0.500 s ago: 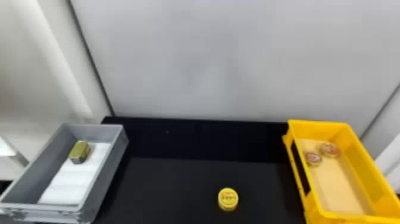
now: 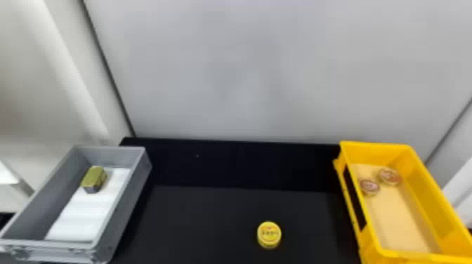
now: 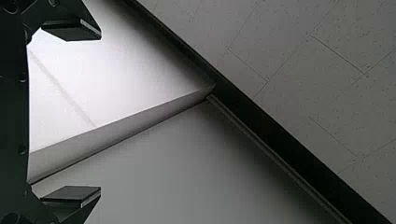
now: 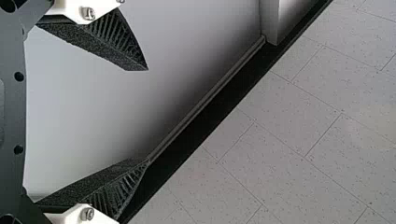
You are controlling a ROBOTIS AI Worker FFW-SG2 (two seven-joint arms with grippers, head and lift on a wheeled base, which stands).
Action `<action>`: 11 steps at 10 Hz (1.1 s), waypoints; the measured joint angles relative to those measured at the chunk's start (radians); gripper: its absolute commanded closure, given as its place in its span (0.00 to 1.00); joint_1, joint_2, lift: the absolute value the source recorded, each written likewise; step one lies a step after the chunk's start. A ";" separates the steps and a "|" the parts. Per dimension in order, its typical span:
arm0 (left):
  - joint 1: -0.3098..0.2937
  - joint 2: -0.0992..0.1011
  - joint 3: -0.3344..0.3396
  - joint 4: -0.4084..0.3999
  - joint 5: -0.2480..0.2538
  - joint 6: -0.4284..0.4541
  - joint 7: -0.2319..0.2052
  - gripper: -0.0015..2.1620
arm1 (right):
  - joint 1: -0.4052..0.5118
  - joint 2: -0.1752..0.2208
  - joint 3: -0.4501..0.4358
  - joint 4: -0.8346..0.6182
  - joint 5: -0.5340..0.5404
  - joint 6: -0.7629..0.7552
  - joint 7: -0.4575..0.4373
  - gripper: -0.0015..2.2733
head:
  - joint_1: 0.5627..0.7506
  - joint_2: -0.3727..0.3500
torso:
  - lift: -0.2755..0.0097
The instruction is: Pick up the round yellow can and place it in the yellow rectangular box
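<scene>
The round yellow can (image 2: 269,235) stands on the black table, right of the middle and near the front in the head view. To its right is the yellow rectangular box (image 2: 438,214), with two small round tins (image 2: 389,176) lying at its far end. In the left wrist view my left gripper (image 3: 100,114) is open, its fingers wide apart with nothing between them. My right gripper (image 4: 148,115) is likewise open and holds nothing in the right wrist view. Both point toward wall and ceiling, away from the can.
On the left of the table sits a grey box (image 2: 135,195) holding a small gold-green block (image 2: 93,178) on a white liner (image 2: 84,214). A pale wall (image 2: 246,70) rises behind the black table (image 2: 203,224).
</scene>
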 measured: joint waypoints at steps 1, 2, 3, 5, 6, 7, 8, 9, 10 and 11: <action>-0.001 0.000 -0.001 0.000 0.000 0.001 0.000 0.05 | 0.003 0.000 -0.001 -0.001 0.000 0.005 0.001 0.04 | 0.53 0.59 | 0.93; -0.002 0.000 -0.002 0.000 0.000 0.002 -0.001 0.05 | 0.006 0.000 0.000 -0.002 -0.003 0.018 0.001 0.04 | 0.53 0.59 | 0.93; -0.003 0.000 -0.003 0.000 0.000 0.003 -0.001 0.05 | 0.010 0.000 0.002 -0.004 -0.018 0.046 -0.002 0.05 | 0.53 0.59 | 0.93; -0.005 -0.004 -0.007 0.000 0.000 0.005 -0.002 0.05 | 0.025 0.006 0.010 -0.021 -0.134 0.212 -0.063 0.05 | 0.53 0.59 | 0.93; -0.006 -0.008 -0.008 0.000 0.000 0.005 -0.002 0.05 | 0.031 0.019 0.011 -0.036 -0.223 0.367 -0.093 0.05 | 0.53 0.59 | 0.93; -0.006 -0.011 -0.009 0.000 0.000 0.006 -0.001 0.05 | 0.030 0.044 0.000 -0.048 -0.307 0.549 -0.097 0.05 | 0.53 0.59 | 0.93; -0.003 -0.013 -0.010 0.000 0.000 0.008 -0.002 0.05 | 0.024 0.079 -0.021 -0.051 -0.371 0.726 -0.058 0.05 | 0.53 0.59 | 0.93; 0.000 -0.016 -0.010 0.000 0.000 0.008 -0.003 0.05 | 0.024 0.118 -0.045 -0.044 -0.407 0.861 0.000 0.05 | 0.53 0.59 | 0.93; 0.002 -0.018 -0.011 0.000 0.000 0.009 -0.003 0.05 | 0.037 0.153 -0.064 -0.027 -0.428 0.943 0.053 0.05 | 0.53 0.59 | 0.93; 0.006 -0.020 -0.011 0.000 0.000 0.009 -0.003 0.05 | 0.059 0.183 -0.076 -0.002 -0.452 0.988 0.091 0.05 | 0.53 0.59 | 0.93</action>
